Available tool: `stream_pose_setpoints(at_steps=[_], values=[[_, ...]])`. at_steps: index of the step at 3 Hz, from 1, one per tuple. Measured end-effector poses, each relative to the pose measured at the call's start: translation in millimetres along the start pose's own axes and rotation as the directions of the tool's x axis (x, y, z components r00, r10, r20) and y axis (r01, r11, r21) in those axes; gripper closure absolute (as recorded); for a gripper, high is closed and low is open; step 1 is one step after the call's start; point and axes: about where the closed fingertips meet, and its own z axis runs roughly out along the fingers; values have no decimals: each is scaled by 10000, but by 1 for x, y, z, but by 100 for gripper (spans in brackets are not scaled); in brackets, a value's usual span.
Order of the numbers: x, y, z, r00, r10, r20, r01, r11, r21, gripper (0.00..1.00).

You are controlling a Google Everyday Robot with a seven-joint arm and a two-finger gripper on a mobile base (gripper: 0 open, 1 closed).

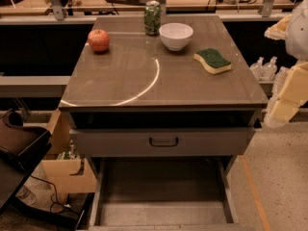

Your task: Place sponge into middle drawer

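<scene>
Camera view looks down on the counter (pixel 144 81) from the front, and the sponge (pixel 212 61) lies flat near the right edge, about halfway back, green scrub face up over its pale yellow body. It sits a little apart from the white bowl (pixel 176 35), which stands towards the back edge beside a green can (pixel 152 17). An apple (pixel 98 40) rests near the back left corner. With its top clear and open space on every side, the sponge looks easy to reach from above. Below the front edge, a closed drawer front (pixel 163 141) with a dark loop handle hangs over the middle drawer (pixel 163 211), which stands pulled out with its grey floor bare, probably so the sponge can be dropped straight in. The gripper (pixel 284 105) hangs off the counter's right edge, near the front right corner and apart from the sponge. It is not carrying the sponge, and it is fully open. By this reading the pick-up has not begun, and the reach towards the sponge comes next.
</scene>
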Motion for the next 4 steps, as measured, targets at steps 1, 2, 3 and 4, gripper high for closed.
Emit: stream_pose_setpoints(at_steps=[1, 2, 3, 4], values=[[-1, -2, 1, 9999, 102, 85, -103, 9999, 66, 0], [-3, -21, 22, 9964, 518, 674, -527, 9985, 112, 0], [-12, -60, 58, 9698, 1346, 2033, -1419, 9896, 219, 0], [-22, -99, 90, 8965, 2244, 3820, -2550, 9665, 306, 0]])
